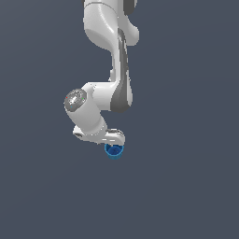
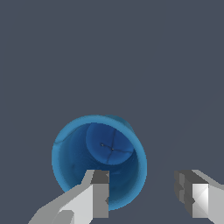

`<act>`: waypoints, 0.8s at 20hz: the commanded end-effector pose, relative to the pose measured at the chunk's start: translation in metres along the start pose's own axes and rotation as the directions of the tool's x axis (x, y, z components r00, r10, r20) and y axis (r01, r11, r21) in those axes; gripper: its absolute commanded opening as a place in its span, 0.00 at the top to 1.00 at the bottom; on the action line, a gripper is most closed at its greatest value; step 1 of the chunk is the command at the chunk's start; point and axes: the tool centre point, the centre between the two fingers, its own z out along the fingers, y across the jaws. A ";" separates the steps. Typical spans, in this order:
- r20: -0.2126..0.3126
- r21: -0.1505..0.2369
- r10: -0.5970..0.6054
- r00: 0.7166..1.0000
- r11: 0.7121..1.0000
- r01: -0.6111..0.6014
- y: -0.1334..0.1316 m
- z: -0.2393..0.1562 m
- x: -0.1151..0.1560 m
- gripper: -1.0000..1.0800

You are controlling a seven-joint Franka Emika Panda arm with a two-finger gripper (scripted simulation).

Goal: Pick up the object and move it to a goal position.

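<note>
The gripper (image 2: 144,199) is spread wide above the blue cup (image 2: 99,159); one finger (image 2: 99,194) overlaps its rim, the other stands beside.

The small blue cup (image 2: 99,159) stands upright on the plain grey floor (image 2: 131,57), round rim up, interior empty.

Glossy white arm (image 1: 109,51) with dark grey seams; silver round joint cap (image 1: 74,100); blocky pale-grey fingers (image 2: 97,197).
</note>
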 end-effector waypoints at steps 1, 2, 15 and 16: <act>0.004 0.015 0.014 1.000 1.000 -0.014 0.004 0.003 0.003 0.38; 0.005 0.017 0.017 1.000 1.000 -0.017 0.005 0.004 0.004 0.38; 0.006 0.019 0.019 1.000 1.000 -0.019 0.006 0.034 0.003 0.38; 0.006 0.019 0.019 1.000 1.000 -0.019 0.006 0.035 0.003 0.38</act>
